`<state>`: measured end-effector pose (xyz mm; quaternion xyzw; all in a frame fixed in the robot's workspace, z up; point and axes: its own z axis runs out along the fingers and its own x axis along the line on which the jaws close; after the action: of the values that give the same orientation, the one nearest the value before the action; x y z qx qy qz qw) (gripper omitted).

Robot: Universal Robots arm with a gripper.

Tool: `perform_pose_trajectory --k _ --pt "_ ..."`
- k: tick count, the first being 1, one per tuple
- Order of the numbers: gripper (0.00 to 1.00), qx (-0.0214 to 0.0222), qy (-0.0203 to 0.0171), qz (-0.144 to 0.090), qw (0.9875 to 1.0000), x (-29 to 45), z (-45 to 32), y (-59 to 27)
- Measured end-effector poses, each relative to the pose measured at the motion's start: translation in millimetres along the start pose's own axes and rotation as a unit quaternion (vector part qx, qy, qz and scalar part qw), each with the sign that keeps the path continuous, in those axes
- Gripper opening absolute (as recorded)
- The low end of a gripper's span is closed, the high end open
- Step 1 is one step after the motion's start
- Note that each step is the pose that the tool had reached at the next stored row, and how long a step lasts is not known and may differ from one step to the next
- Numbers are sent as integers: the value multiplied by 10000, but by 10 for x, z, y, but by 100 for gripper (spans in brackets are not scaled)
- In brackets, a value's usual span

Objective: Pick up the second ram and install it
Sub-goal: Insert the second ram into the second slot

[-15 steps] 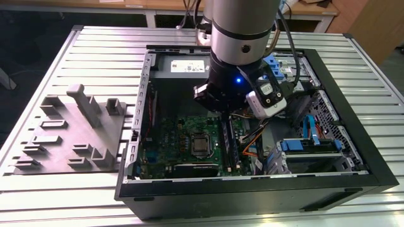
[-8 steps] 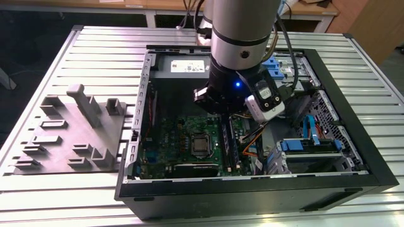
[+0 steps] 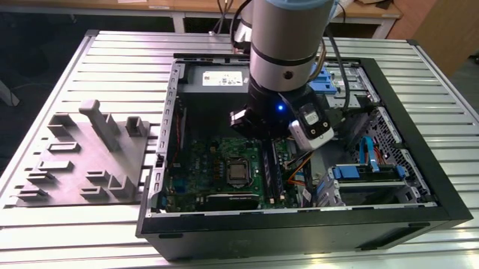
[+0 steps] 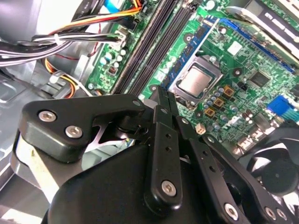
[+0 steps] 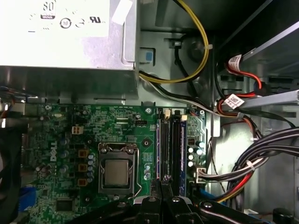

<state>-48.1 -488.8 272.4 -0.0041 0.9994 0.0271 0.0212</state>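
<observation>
Sitting in its slot point(image 5: 183, 117) — second ram point(image 5: 182, 144), long axis along it; end effector point(image 5: 161, 181) clenched.

First wrist view:
- Power supply casing point(image 5: 65, 32): dark printed numerals and round certification marks on the silver face. A white sticker point(image 5: 120, 11) at one corner shows no legible print.
- Green board point(image 5: 121, 122): bold white lettering point(image 5: 53, 156) beside the processor socket point(image 5: 116, 170). Fine white component markings across the board are too small to make out.
- Two white printed tags point(image 5: 232, 100) wrap the red and black cables point(image 5: 247, 77); the characters are not resolvable.

Second wrist view:
- Small white chip sticker point(image 4: 235, 48) on the board, print unreadable.

Exterior view:
- White label point(image 3: 224, 80) on the power supply, dark print, unreadable.
</observation>
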Motion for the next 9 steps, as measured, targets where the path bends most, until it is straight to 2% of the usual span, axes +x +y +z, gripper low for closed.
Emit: perform_pose_trajectory --k 6,9 --pt "11 -1 -10 -1 10000 4 102 -5" --pt "11 -1 -10 0 10000 -16 129 -7"
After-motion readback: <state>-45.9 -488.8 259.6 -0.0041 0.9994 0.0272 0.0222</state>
